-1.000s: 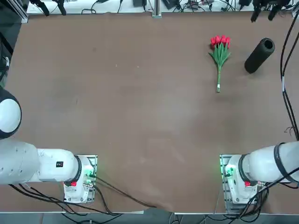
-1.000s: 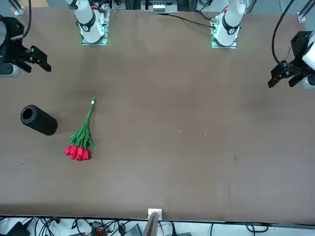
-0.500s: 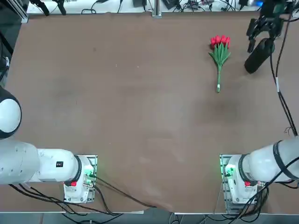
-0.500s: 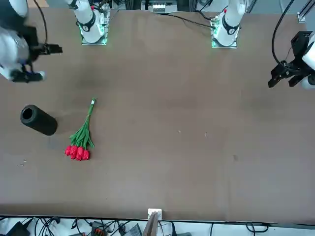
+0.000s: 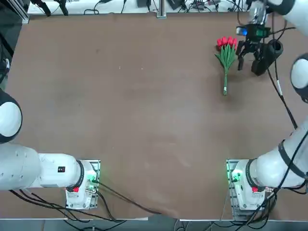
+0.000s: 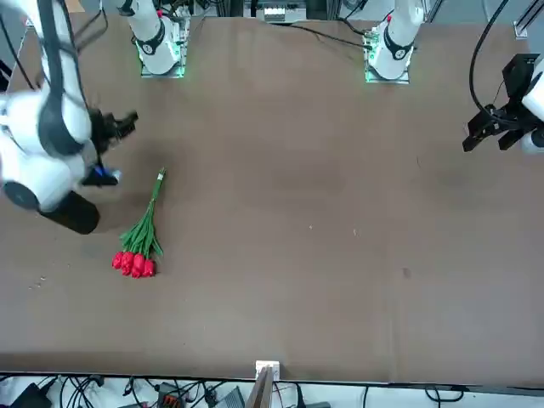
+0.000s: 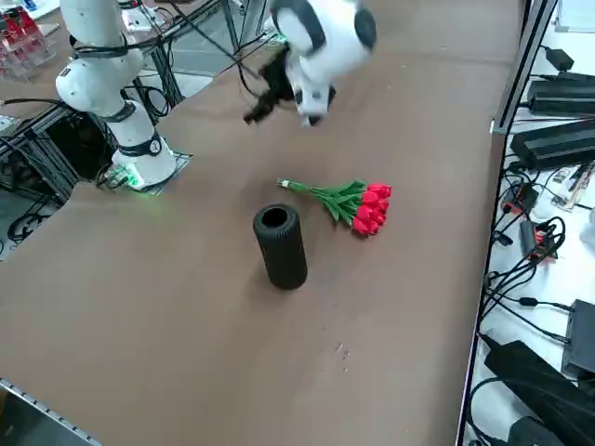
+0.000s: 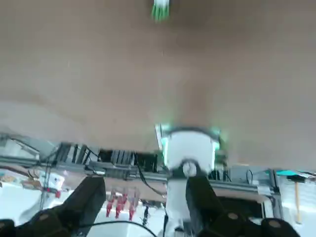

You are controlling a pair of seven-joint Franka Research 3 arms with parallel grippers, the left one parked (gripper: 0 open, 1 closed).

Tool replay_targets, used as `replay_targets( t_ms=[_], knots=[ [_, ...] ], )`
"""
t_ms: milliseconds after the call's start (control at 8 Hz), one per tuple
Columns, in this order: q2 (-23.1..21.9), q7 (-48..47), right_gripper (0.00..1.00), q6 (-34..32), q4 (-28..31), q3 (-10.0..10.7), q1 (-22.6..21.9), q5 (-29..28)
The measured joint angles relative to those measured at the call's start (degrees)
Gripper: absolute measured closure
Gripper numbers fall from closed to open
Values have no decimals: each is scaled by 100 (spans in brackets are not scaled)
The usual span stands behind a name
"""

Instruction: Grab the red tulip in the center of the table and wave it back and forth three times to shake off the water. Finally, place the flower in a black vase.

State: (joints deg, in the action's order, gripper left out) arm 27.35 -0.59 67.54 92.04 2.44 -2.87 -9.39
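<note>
- Brown matte tabletop, big and flat, fills most of the top view and carries the flower and vase.
- White right arm with dark bands, base at the robot's edge of the tabletop, reaches out over the far right part; its black cables run loose alongside.
- Right claw, black, up in the air over the tabletop, fingers spread wide, pointing back toward the robot's side in the wrist view; in the top view it overlaps the area between flower and vase.
- Black vase, plain tube, upright on the tabletop, round open mouth facing up, far right area, to the right of the flower.
- Red tulip bunch, lying flat on the tabletop in the far right area, near the vase but apart from it; blooms toward the far edge, stalk toward the robot.
- Green leaves fan out just below the red blooms.
- White band near the cut end of the thin green stalk.
</note>
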Motion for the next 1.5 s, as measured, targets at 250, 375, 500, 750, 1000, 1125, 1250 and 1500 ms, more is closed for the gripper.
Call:
replay_targets(
  t_ms=[250, 375, 500, 750, 1000, 1125, 1250, 1500],
  knots=[
    [841, 0, 0, 746, -279, 3, 62, -88],
    [1160, 0, 0, 998, -464, 3, 65, -94],
    [1396, -1, 0, 1178, -669, 4, 66, -95],
    [1645, -25, 0, 1474, -916, 17, 131, -95],
    [1766, -25, 0, 1883, -963, 21, 252, -96],
    [1802, -26, 0, 2013, -973, 21, 269, -98],
    [1847, -58, 0, 2128, -973, 16, 268, -100],
    [1929, -335, 0, 2334, -973, -16, 255, -104]
  ],
)
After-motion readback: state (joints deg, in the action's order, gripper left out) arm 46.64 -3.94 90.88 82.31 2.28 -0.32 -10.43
